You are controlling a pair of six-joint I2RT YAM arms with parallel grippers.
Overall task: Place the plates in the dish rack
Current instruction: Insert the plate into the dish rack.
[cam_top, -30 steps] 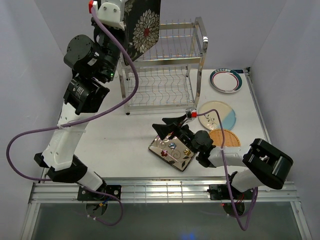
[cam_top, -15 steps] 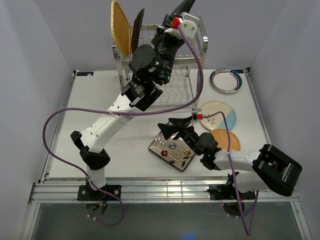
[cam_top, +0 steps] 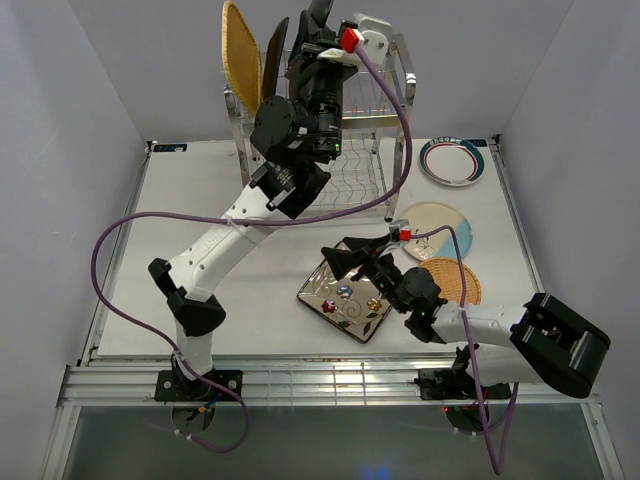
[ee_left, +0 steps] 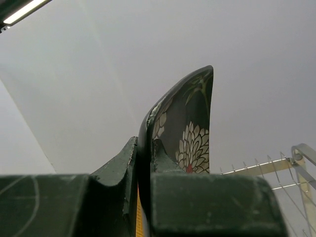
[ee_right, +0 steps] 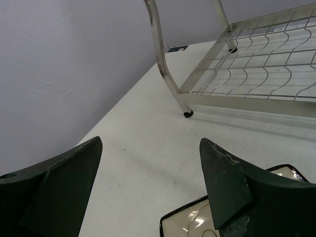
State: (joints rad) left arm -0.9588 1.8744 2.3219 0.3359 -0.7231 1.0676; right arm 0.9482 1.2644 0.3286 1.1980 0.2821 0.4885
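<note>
Left jaws clamp one black flowered plate (ee_left: 190, 133) over the dish rack (cam_top: 375, 122) at twelve o'clock, where one woven plate (cam_top: 240, 45) and one dark plate (cam_top: 273, 55) stand. Right jaws gape empty above the cream square plate (cam_top: 340, 302), one of four on the counter (cam_top: 200, 230), around four o'clock.

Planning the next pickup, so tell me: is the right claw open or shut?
Open. The right claw has its fingers spread wide with nothing between them, by the cream floral plate.

Left arm (cam_top: 215, 250) and right arm (cam_top: 482, 322) showing white shells, black joints; purple cables (cam_top: 96, 265) trailing; red wrist tabs (cam_top: 349, 40); dark green fingers (ee_right: 54, 182).
</note>
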